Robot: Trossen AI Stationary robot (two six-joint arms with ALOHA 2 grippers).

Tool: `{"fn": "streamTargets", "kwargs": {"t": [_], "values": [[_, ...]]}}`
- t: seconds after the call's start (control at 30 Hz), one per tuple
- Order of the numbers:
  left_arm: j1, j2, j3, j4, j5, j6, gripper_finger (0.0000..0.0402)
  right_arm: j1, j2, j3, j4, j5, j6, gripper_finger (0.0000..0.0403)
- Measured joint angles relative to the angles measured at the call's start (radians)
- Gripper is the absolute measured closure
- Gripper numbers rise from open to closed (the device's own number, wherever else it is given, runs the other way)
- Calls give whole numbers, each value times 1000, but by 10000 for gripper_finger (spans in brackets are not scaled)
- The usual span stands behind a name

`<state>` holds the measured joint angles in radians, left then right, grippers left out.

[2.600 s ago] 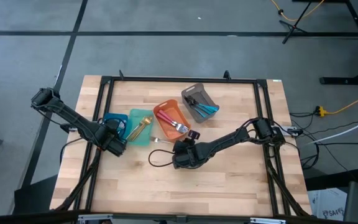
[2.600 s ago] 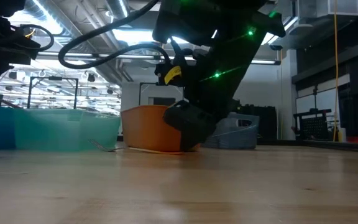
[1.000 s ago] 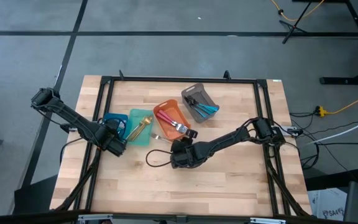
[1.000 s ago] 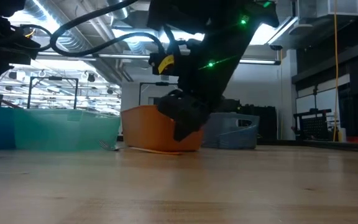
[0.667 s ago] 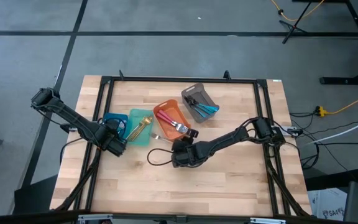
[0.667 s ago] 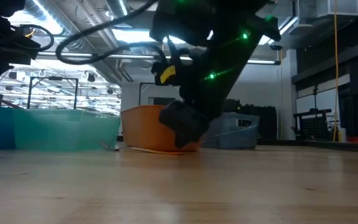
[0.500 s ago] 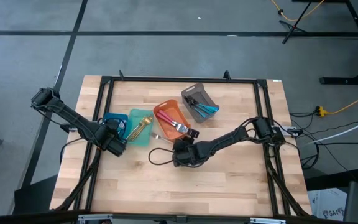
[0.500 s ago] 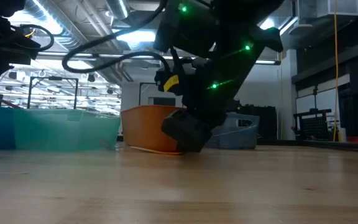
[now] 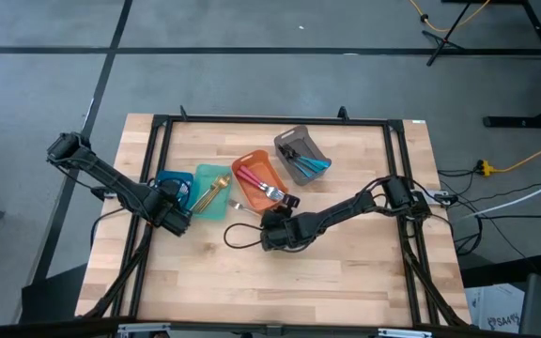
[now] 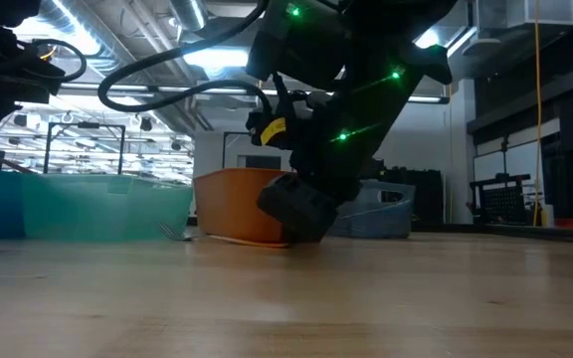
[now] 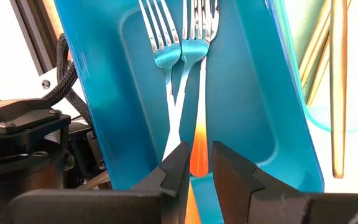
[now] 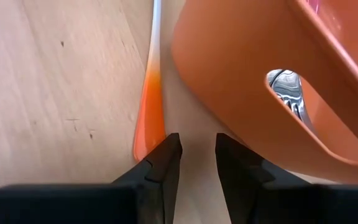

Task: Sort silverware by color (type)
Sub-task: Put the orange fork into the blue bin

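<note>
My right gripper [image 9: 272, 223] [image 12: 191, 155] is open by a narrow gap and sits low at the table, just near of the orange bin [image 9: 259, 182] [image 12: 272, 93]. An orange-handled fork [image 9: 242, 212] [image 12: 149, 112] lies flat on the wood beside the bin. Its handle end lies just outside one finger, not between the two. My left gripper [image 9: 172, 212] [image 11: 197, 168] hovers over the blue bin [image 9: 169, 188] [image 11: 241, 112], narrowly open. Three orange-handled forks [image 11: 188, 56] lie in that bin. One handle shows in the gap below the fingers. My right gripper stands with the outer side of one finger [image 12: 163, 158] right beside the orange end of the fork's handle [image 12: 145, 146], which lies flat on the table. Whether it touches the handle, I cannot tell.
A teal bin [image 9: 212, 191] with a gold utensil [image 9: 210, 192] sits between the blue and orange bins. The orange bin holds red-handled forks [image 9: 263, 191]. A grey bin [image 9: 301, 155] with blue-handled pieces stands farther back. A black rail frames the table [image 9: 280, 120].
My right gripper has come down from a little above the table to just over the wood beside the orange bin, shifting slightly toward the table's right. The fork on the table has shifted a little, and the left arm has stayed where it was.
</note>
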<state>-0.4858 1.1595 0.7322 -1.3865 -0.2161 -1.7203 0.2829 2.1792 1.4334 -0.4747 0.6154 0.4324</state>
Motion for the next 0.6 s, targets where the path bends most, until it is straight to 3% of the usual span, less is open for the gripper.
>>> {"fn": "streamTargets", "kwargs": {"t": [0.27, 0.6], "values": [[0, 0, 0, 0, 0, 0, 341, 5, 0, 6, 1, -13, -32, 299], [0, 0, 0, 0, 0, 0, 341, 42, 1, 51, 80, -112, -223, 299]]}}
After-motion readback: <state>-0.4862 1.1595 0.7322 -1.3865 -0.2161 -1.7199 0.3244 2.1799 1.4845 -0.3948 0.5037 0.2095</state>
